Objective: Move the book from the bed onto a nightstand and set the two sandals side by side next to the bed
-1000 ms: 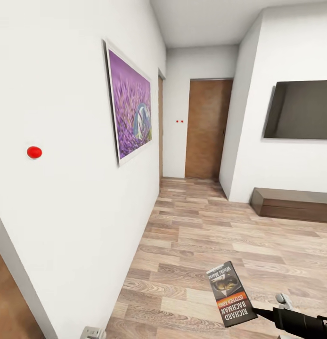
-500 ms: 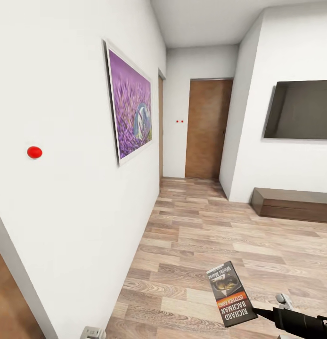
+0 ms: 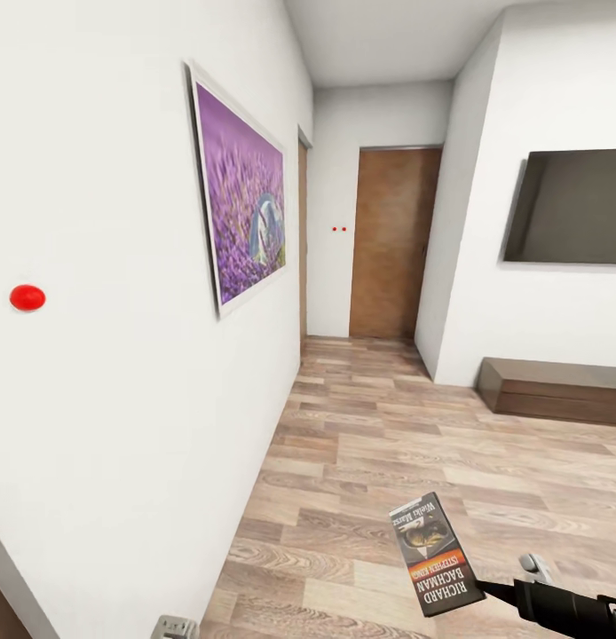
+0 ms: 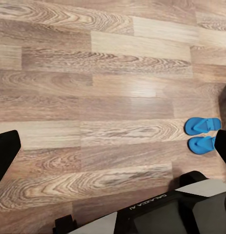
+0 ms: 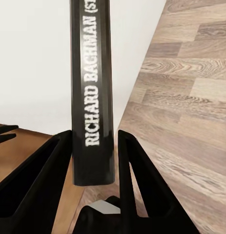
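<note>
I'm over wood-plank floor [image 3: 388,444] in a white-walled bedroom, a purple painting [image 3: 241,209] on the wall to my left, a dark TV [image 3: 570,209] on my right, a brown door [image 3: 392,240] ahead. My right gripper [image 5: 93,161] pinches the book [image 3: 435,555] by its spine end, held above the floor. My left wrist camera catches the two blue sandals [image 4: 204,135] lying together on the planks; my left gripper [image 4: 113,156] hangs wide apart.

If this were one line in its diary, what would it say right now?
place: bedroom, wood floor | right gripper: shut on book | left gripper: open, over floor | sandals: side by side on floor | nightstand: not reached
</note>
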Controlling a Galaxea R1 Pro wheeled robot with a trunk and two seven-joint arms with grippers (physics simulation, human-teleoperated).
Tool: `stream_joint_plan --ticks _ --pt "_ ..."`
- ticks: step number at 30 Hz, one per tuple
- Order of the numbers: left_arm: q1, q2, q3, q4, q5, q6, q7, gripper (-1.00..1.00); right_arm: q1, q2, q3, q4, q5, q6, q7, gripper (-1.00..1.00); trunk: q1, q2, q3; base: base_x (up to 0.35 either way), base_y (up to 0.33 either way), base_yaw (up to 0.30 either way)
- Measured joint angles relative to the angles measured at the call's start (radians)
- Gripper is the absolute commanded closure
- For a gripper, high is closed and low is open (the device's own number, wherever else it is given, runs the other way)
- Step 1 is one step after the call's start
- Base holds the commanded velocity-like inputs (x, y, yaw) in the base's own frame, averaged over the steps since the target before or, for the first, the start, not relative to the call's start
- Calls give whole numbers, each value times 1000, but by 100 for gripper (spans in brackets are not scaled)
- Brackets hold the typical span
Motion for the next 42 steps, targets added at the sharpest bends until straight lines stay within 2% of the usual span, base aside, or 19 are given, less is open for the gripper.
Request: stream_joint_plan --ticks 18,24,33,42 --pt "0 0 0 0 0 -1 0 -100 0 0 0 0 0 0 -3 100 0 0 0 90 78 0" --pt "0 0 0 0 0 -2 0 -100 0 0 0 0 0 0 -3 100 0 0 0 258 3 0" --pt "0 0 0 0 0 -3 0 -100 0 0 0 0 0 0 -2 100 0 0 0 95 0 0" --pt "0 0 0 0 0 -3 0 -100 0 0 0 0 0 0 -1 100 0 0 0 290 0 0"
